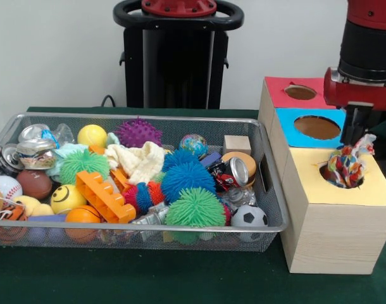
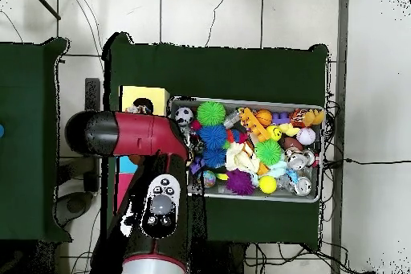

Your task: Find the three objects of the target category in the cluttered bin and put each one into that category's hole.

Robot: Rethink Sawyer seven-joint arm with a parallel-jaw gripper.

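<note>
A wire bin (image 1: 273, 190) on the left holds a jumble of toys: spiky balls, a green one (image 1: 194, 208) in front, a soccer ball (image 1: 249, 216), an orange brick (image 1: 103, 196), cans and a cloth (image 1: 140, 161). To its right stands a wooden box with a yellow top (image 1: 307, 171), a blue top (image 1: 288, 120) and a red top (image 1: 275, 88), each with a hole. My gripper (image 1: 356, 136) hangs over the yellow hole, shut on a multicoloured rope toy (image 1: 346, 164) whose lower part sits in that hole. In the overhead view the arm (image 2: 152, 174) hides the gripper.
The bin (image 2: 321, 158) and the box (image 2: 144, 94) stand close together on a dark green table (image 1: 180, 278). The box's tops are level with each other. A strip of table runs in front of both.
</note>
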